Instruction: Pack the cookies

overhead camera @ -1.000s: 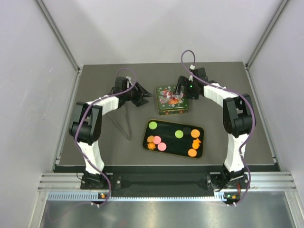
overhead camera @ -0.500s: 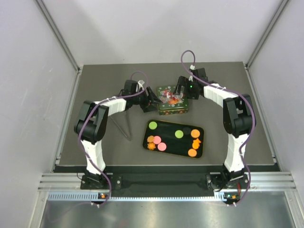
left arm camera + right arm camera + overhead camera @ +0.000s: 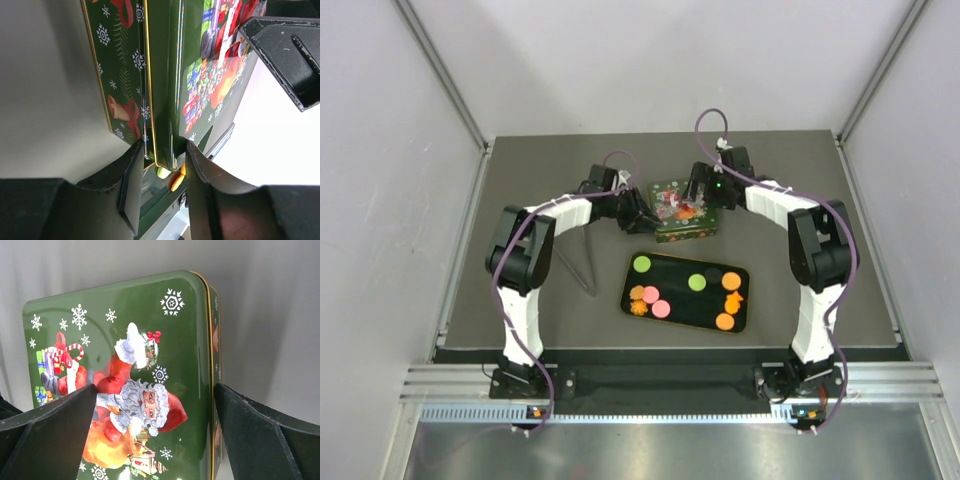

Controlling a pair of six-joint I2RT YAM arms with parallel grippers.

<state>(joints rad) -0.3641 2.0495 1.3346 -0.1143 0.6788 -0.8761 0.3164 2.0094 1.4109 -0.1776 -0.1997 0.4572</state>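
**Cookies on the tray, both tools at the tin**

I see the cookies (image 3: 697, 282) lying loose on the black, gold-rimmed tray (image 3: 680, 268) at lower centre of the top view, on the table (image 3: 530, 170). Just above it sits the green Christmas tin (image 3: 685, 233). My right tool (image 3: 698, 190) hangs over its lid, jaws wide apart. My left tool (image 3: 164, 150) straddles the tin's left rim; I cannot tell whether it clamps.

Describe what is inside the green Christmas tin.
Nothing inside shows. The green Christmas tin has its Santa-printed lid on, and the lid covers the whole interior, so what the tin holds, if anything, cannot be seen.
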